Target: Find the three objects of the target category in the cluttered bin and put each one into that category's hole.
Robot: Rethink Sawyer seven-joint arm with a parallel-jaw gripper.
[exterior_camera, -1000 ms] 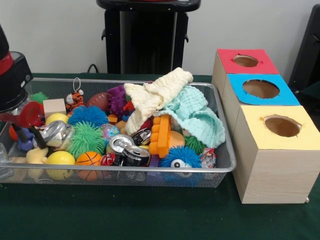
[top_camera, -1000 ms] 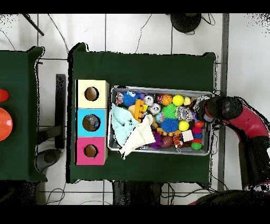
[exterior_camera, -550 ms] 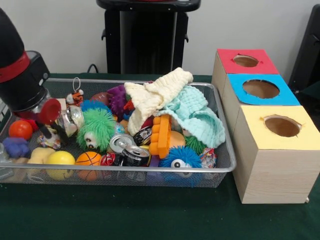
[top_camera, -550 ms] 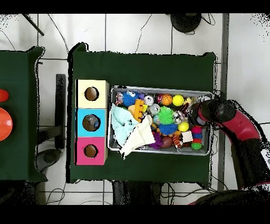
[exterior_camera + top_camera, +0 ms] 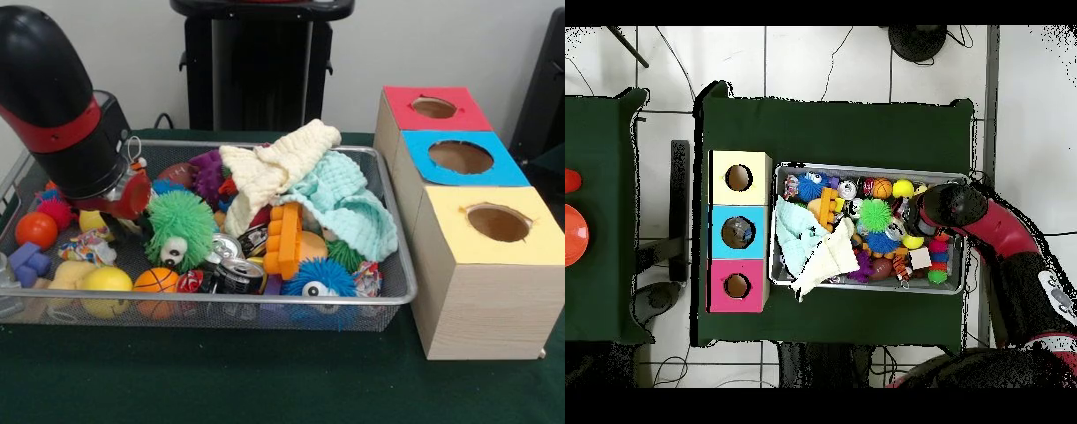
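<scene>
text: none legible | cans: markings too small to read (likewise the crinkled wrappers)

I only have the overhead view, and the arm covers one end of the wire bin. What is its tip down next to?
Observer: In the front view, the arm's black and red end reaches down inside the wire mesh bin, right beside the green spiky rubber ball, whose googly eye faces the camera.
Operator: Any cans showing near it?
Observer: A crushed black drinks can lies against the bin's near wall, with a silver can just behind it.
Operator: And the cloths?
Observer: The cream knitted cloth is heaped over the mint knitted cloth, and the pile rises above the bin's rim.
</scene>
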